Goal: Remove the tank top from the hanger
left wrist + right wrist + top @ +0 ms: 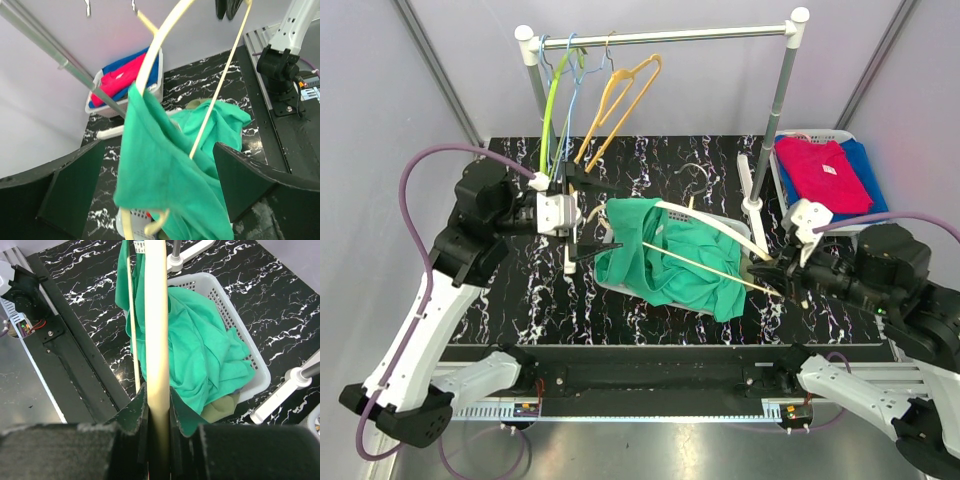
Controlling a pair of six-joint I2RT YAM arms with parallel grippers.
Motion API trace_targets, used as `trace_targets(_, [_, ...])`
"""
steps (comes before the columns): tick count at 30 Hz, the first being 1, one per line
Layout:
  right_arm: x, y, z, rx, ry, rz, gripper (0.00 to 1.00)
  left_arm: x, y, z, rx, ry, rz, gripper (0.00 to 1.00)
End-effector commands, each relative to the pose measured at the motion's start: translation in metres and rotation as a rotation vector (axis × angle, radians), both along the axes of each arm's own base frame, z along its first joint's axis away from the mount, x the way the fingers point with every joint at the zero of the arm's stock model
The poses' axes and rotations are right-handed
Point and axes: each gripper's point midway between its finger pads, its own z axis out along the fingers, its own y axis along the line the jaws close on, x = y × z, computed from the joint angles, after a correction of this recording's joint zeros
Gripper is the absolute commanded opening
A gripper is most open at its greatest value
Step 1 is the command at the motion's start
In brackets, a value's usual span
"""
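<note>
**Ana:** Right gripper [159,405] first, since it fills the near edge of its own wrist view. Its jaws are pinched narrow on the thick cream arm of the hanger [156,315], and that grip looks firm.

**Ben:** And the left gripper [160,185]?

**Ana:** Jaws spread wide, holding nothing. The green tank top [165,170] hangs in the gap between its two fingers, and neither one touches the cloth.

**Ben:** So where is the top now?

**Ana:** Mid-table, mostly. Its bulk is heaped in the white mesh basket [226,310] in the middle of the black marbled table [520,300], spilling over the rim toward the near edge. One part of the cloth is still looped over the end of the hanger that points at the left arm (I can't tell whether it's a strap or the neckline).

**Ben:** Not done, then?

**Ana:** Not by my reading. The hanger is off the rack [660,37] at the far edge and held level over the basket, so the set-up part looks finished. What's left is getting that last loop off the hanger's end. I'd expect the left jaws to close on the cloth and draw it away while the right holds the hanger steady, though that's only a guess
</note>
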Motion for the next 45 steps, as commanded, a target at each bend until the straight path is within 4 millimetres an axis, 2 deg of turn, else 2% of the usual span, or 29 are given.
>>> trace_targets(1, [-0.008, -0.012, 0.028, 0.061, -0.079, -0.025, 0.0, 0.004, 0.007, -0.01, -0.008, -0.007, 0.075, 0.99])
trace_targets(4, [-0.012, -0.016, 0.023, 0.05, -0.062, -0.029, 0.0, 0.003, 0.011, -0.029, 0.003, 0.037, 0.109, 0.99])
trace_targets(5, [-0.013, -0.017, 0.022, 0.048, -0.059, -0.031, 0.0, 0.006, 0.012, -0.049, 0.021, 0.067, 0.124, 0.99])
trace_targets(7, [-0.016, -0.02, 0.022, 0.049, -0.06, -0.033, 0.0, 0.003, 0.017, -0.062, 0.019, 0.095, 0.154, 0.99])
trace_targets(8, [-0.017, -0.021, 0.023, 0.053, -0.06, -0.035, 0.0, 0.005, 0.018, -0.079, 0.036, 0.132, 0.172, 0.99])
trace_targets(10, [-0.019, -0.023, 0.024, 0.057, -0.066, -0.037, 0.0, 0.003, 0.02, -0.088, 0.031, 0.169, 0.192, 0.99])
trace_targets(11, [-0.02, -0.024, 0.025, 0.058, -0.068, -0.035, 0.0, 0.003, 0.02, -0.098, 0.037, 0.196, 0.195, 0.99])
trace_targets(13, [-0.02, -0.025, 0.026, 0.057, -0.071, -0.039, 0.0, 0.003, 0.021, -0.101, 0.028, 0.224, 0.204, 0.99])
trace_targets(21, [-0.02, -0.03, 0.023, 0.037, -0.06, -0.06, 0.0, 0.014, 0.024, -0.102, 0.009, 0.202, 0.255, 0.99])
trace_targets(25, [-0.03, -0.034, 0.031, 0.063, -0.06, -0.054, 0.0, 0.023, 0.024, -0.108, 0.004, 0.198, 0.281, 0.99])
trace_targets(28, [-0.035, -0.037, 0.03, 0.068, -0.049, -0.051, 0.0, 0.03, 0.024, -0.095, -0.033, 0.175, 0.305, 0.99])
trace_targets(32, [-0.038, -0.038, 0.026, 0.065, -0.035, -0.049, 0.0, 0.041, 0.031, -0.054, -0.115, 0.092, 0.347, 0.99])
trace_targets(34, [-0.04, -0.037, 0.023, 0.066, -0.023, -0.037, 0.0, 0.044, 0.033, -0.044, -0.135, 0.087, 0.362, 0.99])
trace_targets(36, [-0.041, -0.037, 0.021, 0.065, -0.019, -0.036, 0.0, 0.043, 0.032, -0.047, -0.137, 0.138, 0.349, 0.99])
trace_targets(40, [-0.04, -0.037, 0.023, 0.066, -0.023, -0.039, 0.0, 0.016, 0.02, -0.065, -0.113, 0.231, 0.197, 0.99])
trace_targets(42, [-0.041, -0.037, 0.023, 0.068, -0.02, -0.037, 0.0, 0.014, 0.02, -0.07, -0.114, 0.259, 0.194, 0.99])
trace_targets(45, [-0.041, -0.036, 0.023, 0.065, -0.017, -0.032, 0.0, 0.016, 0.02, -0.064, -0.131, 0.248, 0.202, 0.99])
